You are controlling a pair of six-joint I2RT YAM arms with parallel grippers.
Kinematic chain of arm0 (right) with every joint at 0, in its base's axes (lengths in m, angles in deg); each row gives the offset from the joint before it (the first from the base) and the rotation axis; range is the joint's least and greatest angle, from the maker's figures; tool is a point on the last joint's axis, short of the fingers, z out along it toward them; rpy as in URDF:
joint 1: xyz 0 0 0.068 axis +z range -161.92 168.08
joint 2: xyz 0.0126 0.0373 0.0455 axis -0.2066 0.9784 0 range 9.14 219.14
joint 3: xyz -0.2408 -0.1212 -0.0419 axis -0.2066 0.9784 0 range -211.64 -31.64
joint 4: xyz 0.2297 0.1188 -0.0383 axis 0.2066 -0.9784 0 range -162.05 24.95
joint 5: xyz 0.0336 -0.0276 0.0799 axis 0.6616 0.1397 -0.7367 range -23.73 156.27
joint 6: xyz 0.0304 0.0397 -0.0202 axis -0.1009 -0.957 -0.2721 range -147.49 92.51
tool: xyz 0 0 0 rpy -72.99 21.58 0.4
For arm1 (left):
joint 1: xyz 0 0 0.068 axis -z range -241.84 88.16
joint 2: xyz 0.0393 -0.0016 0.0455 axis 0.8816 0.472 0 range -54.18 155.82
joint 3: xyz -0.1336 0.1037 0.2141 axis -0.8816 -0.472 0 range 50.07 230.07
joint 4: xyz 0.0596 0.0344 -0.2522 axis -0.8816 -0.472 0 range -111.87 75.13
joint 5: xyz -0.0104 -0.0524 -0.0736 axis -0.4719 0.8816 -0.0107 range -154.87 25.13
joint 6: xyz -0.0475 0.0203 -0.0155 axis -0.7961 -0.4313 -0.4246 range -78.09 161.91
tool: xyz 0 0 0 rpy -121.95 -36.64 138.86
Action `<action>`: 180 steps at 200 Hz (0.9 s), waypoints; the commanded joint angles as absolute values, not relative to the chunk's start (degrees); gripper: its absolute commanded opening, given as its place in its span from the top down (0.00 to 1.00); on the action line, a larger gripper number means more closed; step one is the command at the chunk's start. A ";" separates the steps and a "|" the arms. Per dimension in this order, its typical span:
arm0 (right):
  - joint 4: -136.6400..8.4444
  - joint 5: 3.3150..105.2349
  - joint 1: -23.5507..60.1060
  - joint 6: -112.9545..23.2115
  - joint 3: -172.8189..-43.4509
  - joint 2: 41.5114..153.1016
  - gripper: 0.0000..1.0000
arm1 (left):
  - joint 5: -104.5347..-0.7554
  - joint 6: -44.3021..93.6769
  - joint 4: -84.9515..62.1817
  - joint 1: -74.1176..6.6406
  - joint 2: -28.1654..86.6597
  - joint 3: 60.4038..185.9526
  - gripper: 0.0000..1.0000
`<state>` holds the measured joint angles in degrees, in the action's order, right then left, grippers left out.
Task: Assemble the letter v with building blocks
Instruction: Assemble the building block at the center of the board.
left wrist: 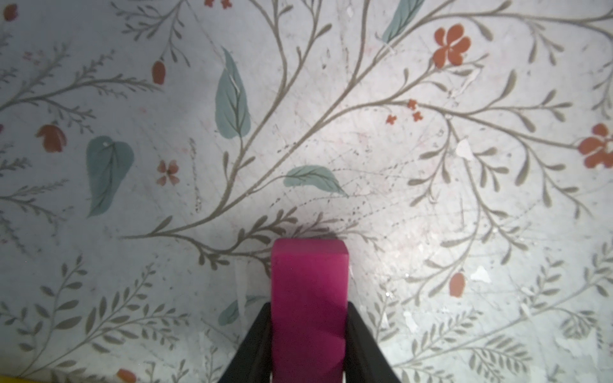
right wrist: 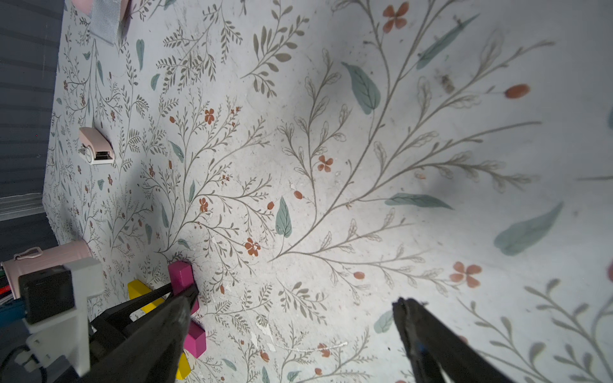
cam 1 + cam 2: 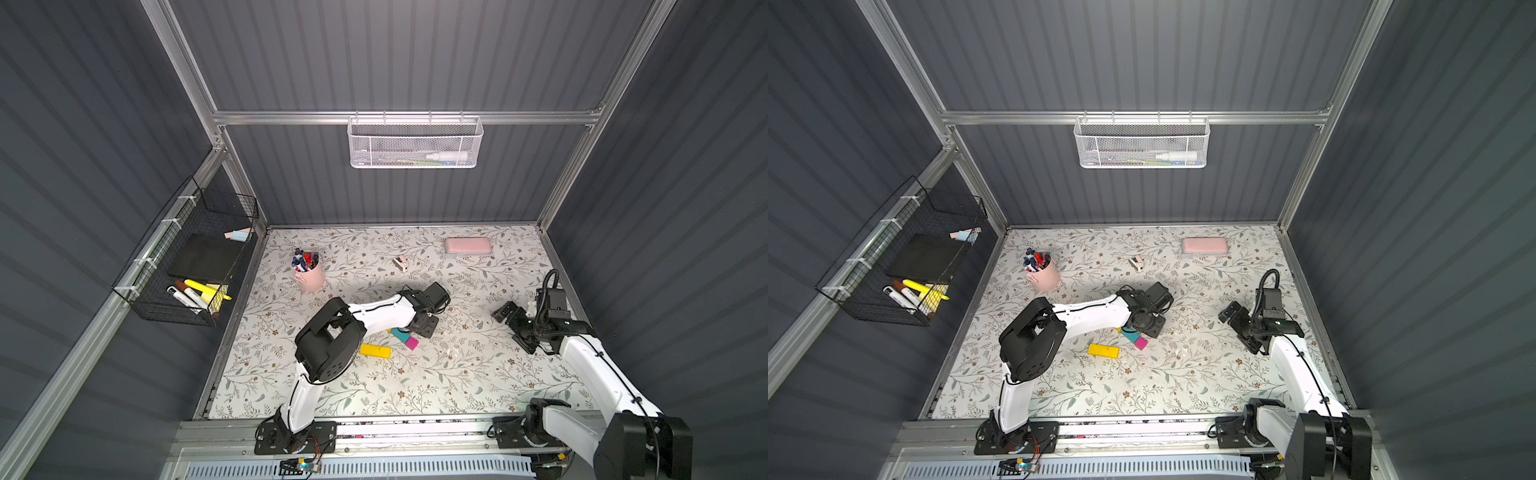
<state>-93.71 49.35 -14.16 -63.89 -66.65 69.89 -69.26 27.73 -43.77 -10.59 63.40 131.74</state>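
The long magenta brick (image 1: 308,282) is pinched in my left tool (image 1: 308,310). Its black fingers (image 1: 255,335) are pressed against the brick's two long sides, and the free end sticks out ahead of them. It hangs low over the desk (image 3: 457,374), near the middle. I cannot tell whether its end touches the surface.

I judge it light, stiff and smooth-sided. It will not crush, but held off-centre like this it could pivot or slide between the fingers. A hold across the narrow width, nearer the middle, would be steadier.

Just beside the left tool in both top views, the teal brick (image 3: 401,334) and the short magenta brick (image 3: 411,343) lie end to end on a slant. A yellow brick (image 3: 375,351) lies flat near them, apart from the line. It looks like one arm of the V is started, and the other is yet to be laid.

My left arm (image 3: 374,316) rises from its base at the near edge. The elbow is high, the forearm is stretched toward the desk's centre, and the wrist is bent down over the bricks. The right arm (image 3: 582,353) waits off to the side. The right tool (image 3: 515,328) is spread wide and empty, well apart from the bricks.
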 commanded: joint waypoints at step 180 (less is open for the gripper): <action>-94.69 48.96 -13.95 -63.78 -65.91 68.56 0.01 | -66.68 29.08 -43.60 -10.16 61.34 125.91 0.65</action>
<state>-93.76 49.35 -14.12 -63.87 -66.65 69.15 -68.71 28.24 -41.15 -10.55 60.58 127.13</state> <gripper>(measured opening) 0.990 0.353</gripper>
